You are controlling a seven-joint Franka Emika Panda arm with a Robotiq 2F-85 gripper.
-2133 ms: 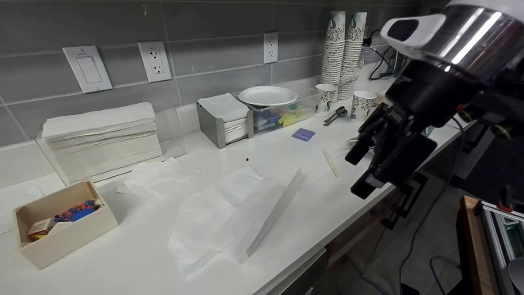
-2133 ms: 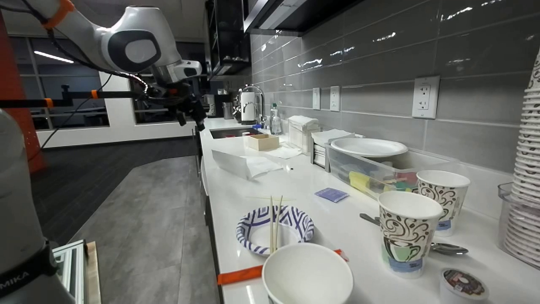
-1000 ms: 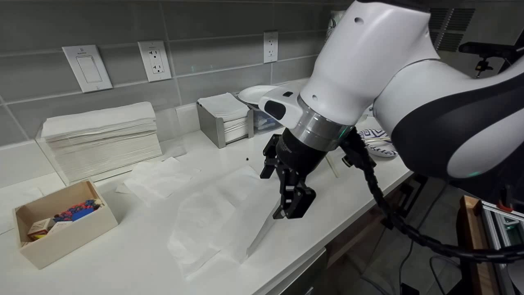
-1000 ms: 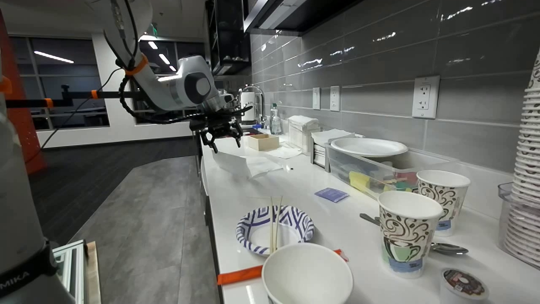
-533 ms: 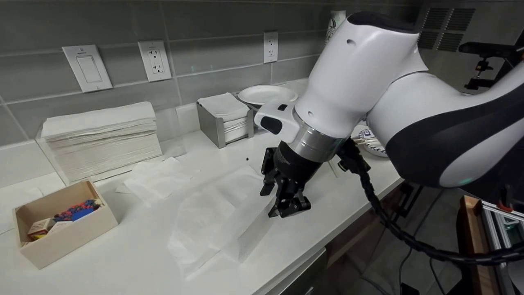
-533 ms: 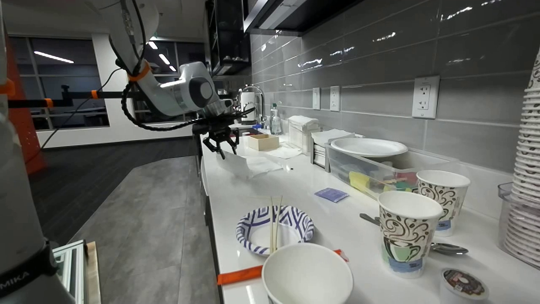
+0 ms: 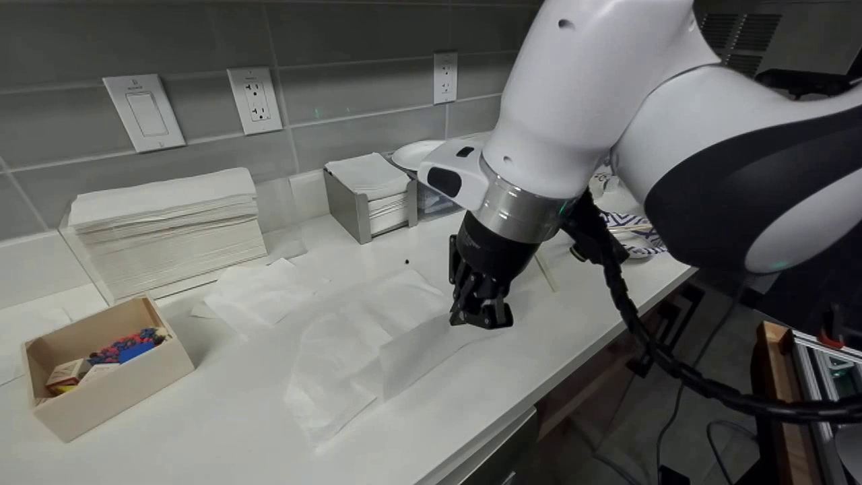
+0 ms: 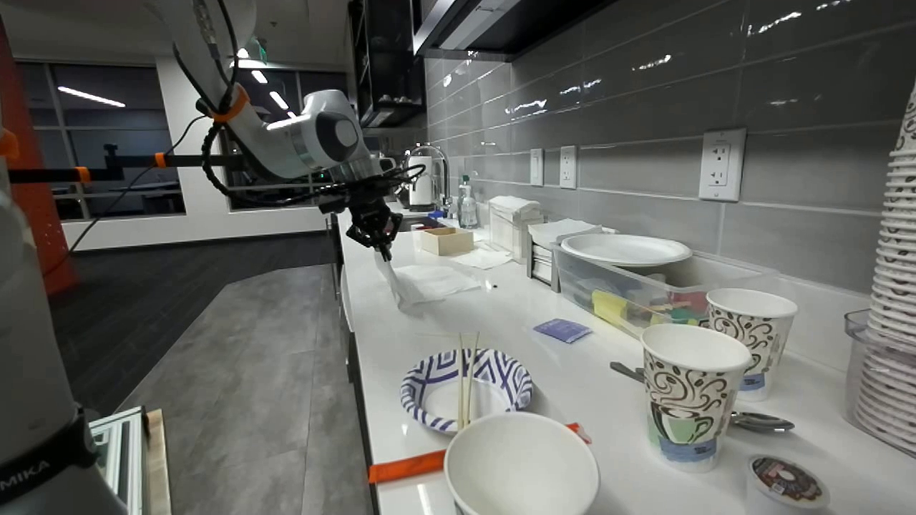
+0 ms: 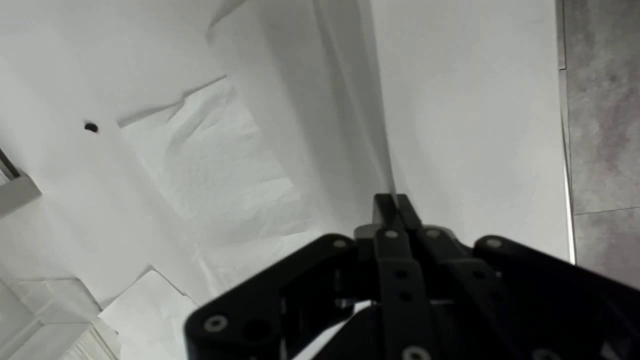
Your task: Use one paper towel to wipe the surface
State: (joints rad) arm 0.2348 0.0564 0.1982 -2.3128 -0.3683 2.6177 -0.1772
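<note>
A thin, creased white paper towel (image 7: pixel 340 357) lies spread on the white countertop surface (image 7: pixel 229 438), with one side standing up as a flap. My gripper (image 9: pixel 396 200) is shut on the top edge of that flap, which runs out from between the fingertips in the wrist view. In an exterior view the gripper (image 8: pixel 386 254) points down just above the counter, and the towel (image 8: pixel 433 282) hangs from its tips onto the surface. Part of the towel is hidden behind the fingers.
Another crumpled white sheet (image 7: pixel 259 293) lies behind the towel. A wooden box (image 7: pixel 111 377), a stack of folded towels (image 7: pixel 168 236) and a napkin holder (image 7: pixel 347 209) stand nearby. A patterned bowl (image 8: pixel 422 379), cups (image 8: pixel 694 393) and a dark speck (image 9: pixel 91 127) are also on the counter.
The arm has swung in over the counter to the towel's raised flap. The gripper's fingers have closed on its edge, bending the flap and shifting the sheet a little.
</note>
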